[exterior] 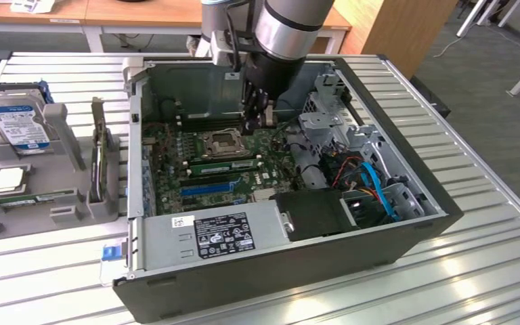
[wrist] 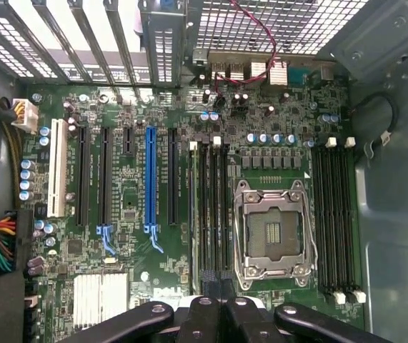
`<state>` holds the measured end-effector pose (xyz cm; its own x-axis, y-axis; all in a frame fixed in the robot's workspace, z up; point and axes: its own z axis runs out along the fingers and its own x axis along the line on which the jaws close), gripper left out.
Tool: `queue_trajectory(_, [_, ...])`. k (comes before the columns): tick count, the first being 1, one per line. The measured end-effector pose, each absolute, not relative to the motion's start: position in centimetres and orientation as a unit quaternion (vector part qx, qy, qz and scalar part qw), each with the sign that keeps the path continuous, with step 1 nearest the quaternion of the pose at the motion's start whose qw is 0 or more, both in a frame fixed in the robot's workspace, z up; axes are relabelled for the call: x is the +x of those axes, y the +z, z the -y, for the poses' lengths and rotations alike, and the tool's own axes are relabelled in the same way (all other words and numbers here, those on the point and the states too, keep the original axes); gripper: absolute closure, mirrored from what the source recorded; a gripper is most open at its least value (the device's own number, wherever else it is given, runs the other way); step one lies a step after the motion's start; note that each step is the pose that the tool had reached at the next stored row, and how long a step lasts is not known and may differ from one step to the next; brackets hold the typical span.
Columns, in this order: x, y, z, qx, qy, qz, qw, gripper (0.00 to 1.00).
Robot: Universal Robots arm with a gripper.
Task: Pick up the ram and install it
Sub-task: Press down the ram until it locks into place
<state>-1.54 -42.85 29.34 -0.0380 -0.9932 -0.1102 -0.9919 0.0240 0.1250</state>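
So we've got the arm reaching down into the open PC case (exterior: 395, 223), and the gripper (exterior: 262, 120) is hanging just over the motherboard (exterior: 233, 166), right by the empty CPU socket (exterior: 222, 143). From the exterior view we can see the fingers pulled together, and they look bare, no stick pinched between them as far as we can tell. The ram (exterior: 224, 163) looks like it's already sitting in a slot just on the near side of the CPU socket, a thin green strip lying along the board. Outside the case, a hard drive (exterior: 16, 122) stands in a grey holder (exterior: 25, 203) that also has a silver processor chip (exterior: 5, 179) lying in it. The wrist view gives us what the outside camera can't: a straight-down look at the motherboard (wrist: 153, 236), with the CPU socket (wrist: 273, 230) open, black memory slots (wrist: 336, 221) on one side of it with white clips, more slots (wrist: 211, 214) on the other side, and a blue expansion slot (wrist: 150, 179) further over. The gripper (wrist: 221, 314) sits closed near those slots beside the socket.
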Motion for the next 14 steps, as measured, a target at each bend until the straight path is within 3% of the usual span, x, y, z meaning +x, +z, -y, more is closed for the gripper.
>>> queue_trajectory(14, [-1.79,29.34,42.96,0.698,-0.071,0.713,-0.01,0.9])
